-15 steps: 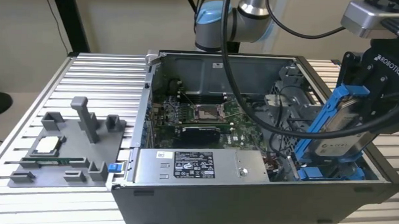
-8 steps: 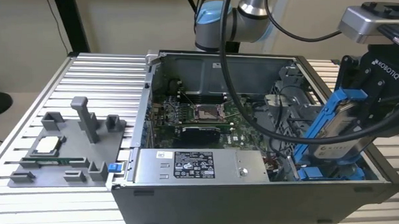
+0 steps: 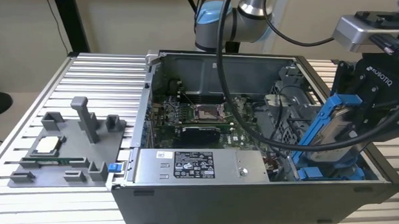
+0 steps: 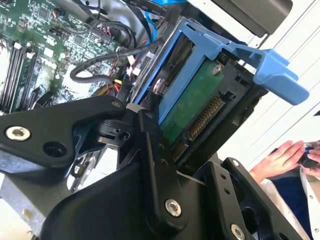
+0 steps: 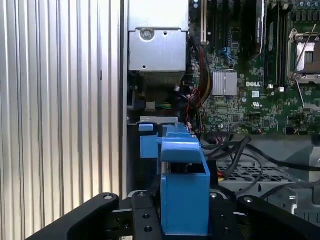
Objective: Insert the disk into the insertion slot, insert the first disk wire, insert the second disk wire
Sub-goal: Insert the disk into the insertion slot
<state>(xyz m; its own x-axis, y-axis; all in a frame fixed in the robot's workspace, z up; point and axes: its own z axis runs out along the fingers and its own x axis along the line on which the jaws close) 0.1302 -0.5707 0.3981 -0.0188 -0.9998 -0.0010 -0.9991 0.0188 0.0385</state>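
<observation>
One open computer case (image 3: pixel 249 206) holds the blue-railed slot (image 3: pixel 334 173) at the exterior view's right. Your disk (image 3: pixel 326 130) hangs tilted over it, lower end down, likely to meet the rails; your gripper (image 5: pixel 182 210) is closed tight on its blue frame.

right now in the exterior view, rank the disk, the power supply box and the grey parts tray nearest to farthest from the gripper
1. the disk, held in the gripper, exterior view's right
2. the power supply box, inside the case, middle
3. the grey parts tray, outside the case, exterior view's left
</observation>
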